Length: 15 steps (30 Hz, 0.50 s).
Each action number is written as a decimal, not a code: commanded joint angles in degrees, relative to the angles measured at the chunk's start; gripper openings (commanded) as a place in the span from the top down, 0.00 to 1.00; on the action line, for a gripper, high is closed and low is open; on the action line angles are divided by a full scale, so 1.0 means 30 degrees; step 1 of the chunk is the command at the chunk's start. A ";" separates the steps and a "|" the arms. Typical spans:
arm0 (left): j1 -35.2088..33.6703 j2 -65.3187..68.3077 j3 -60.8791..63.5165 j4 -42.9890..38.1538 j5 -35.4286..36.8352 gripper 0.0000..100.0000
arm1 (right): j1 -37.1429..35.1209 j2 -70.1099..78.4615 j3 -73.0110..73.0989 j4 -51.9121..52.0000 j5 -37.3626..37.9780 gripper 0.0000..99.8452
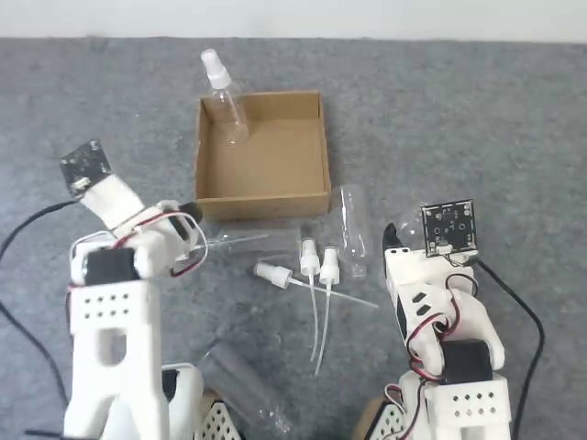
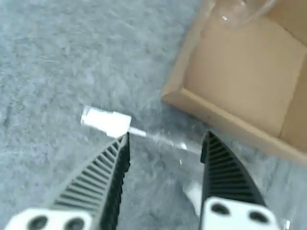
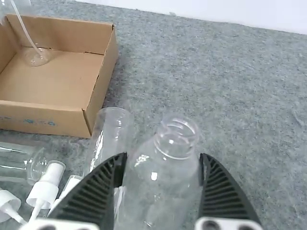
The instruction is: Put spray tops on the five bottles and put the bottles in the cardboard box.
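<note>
Brown open cardboard box (image 1: pixel 261 203) at far middle of grey carpeted surface (image 1: pixel 459 110); inside, leaning on far wall, clear plastic bottle with white spray top fitted (image 1: pixel 223 92). Left fingers (image 2: pixel 110 172) released, wide apart, above white spray top with thin tube (image 2: pixel 106 122) lying near box's outer wall. Right fingers (image 3: pixel 96 191) grasping clear open-necked bottle (image 3: pixel 168 163), neck up. Beside it: uncapped clear bottle lying flat (image 3: pixel 110 134). Three loose white spray tops (image 1: pixel 309 259) before box.
</note>
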 commanded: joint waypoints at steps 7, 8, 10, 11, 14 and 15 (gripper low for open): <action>-0.2081 0.4132 -0.0044 -0.4249 0.1319 0.81 | 0.0278 -0.0425 -0.0264 -0.0513 -0.0029 0.89; -0.2081 0.4366 0.0015 -0.4571 0.1319 0.83 | 0.0278 -0.0425 -0.0264 -0.0513 -0.0029 0.89; -0.2081 0.4777 0.0073 -0.4982 0.1319 0.88 | 0.0278 -0.0425 -0.0234 -0.0513 -0.0029 0.89; -0.2081 0.4982 0.0073 -0.5070 0.1289 0.89 | 0.0278 -0.0396 -0.0234 -0.0513 -0.0029 0.89; -0.1993 0.5744 0.0073 -0.4982 0.1289 0.88 | 0.0278 -0.0396 -0.0234 -0.0454 -0.0029 0.89; -0.1993 0.6007 0.0073 -0.4982 0.1377 0.88 | 0.0278 -0.0396 -0.0234 -0.0425 -0.0029 0.89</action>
